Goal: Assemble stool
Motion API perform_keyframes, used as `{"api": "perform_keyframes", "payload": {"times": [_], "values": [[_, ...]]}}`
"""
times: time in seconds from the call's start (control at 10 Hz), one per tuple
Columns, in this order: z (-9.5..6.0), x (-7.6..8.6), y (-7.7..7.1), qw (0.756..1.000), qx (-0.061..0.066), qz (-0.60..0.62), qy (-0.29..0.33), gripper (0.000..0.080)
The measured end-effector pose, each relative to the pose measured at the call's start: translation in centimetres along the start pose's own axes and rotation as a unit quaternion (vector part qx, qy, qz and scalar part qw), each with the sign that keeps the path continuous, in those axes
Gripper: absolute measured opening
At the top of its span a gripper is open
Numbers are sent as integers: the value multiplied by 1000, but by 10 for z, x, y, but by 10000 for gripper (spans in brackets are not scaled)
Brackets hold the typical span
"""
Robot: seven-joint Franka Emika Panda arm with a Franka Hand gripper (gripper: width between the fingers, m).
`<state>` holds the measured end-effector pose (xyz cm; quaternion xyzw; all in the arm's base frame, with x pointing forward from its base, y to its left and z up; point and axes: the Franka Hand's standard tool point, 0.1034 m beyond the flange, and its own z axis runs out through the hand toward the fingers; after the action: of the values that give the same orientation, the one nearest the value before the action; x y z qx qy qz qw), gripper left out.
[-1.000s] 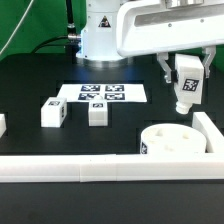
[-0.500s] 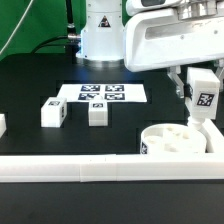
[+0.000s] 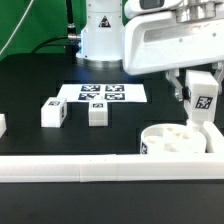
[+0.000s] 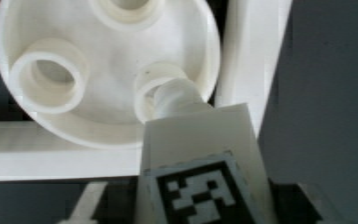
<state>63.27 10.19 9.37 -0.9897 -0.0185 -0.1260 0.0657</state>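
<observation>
Carried lower since a second ago, the held leg block [image 3: 206,100] is now hanging over the seat disc [image 3: 172,145], toward the exterior view's right, with the gripper [image 3: 204,88] clenching it. A spare leg block [image 3: 54,113] and another leg block [image 3: 97,113] are lying near the marker board [image 3: 103,93]. Only the wrist view is showing the held block's tip meeting a socket [image 4: 165,92].

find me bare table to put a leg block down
Bare black table lies between the two loose leg blocks and the front rail, and from those blocks across to the seat disc. Crowded at the exterior view's right: seat disc, held leg block, side rail.
</observation>
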Motion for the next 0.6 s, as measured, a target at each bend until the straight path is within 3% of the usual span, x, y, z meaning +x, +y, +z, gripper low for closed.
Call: {"api": "perform_keyframes", "payload": {"times": [0.2,0.6], "values": [[8,4,2,1000,0,-11,10,324],[9,3,2,1000,0,-10,9,324]]}}
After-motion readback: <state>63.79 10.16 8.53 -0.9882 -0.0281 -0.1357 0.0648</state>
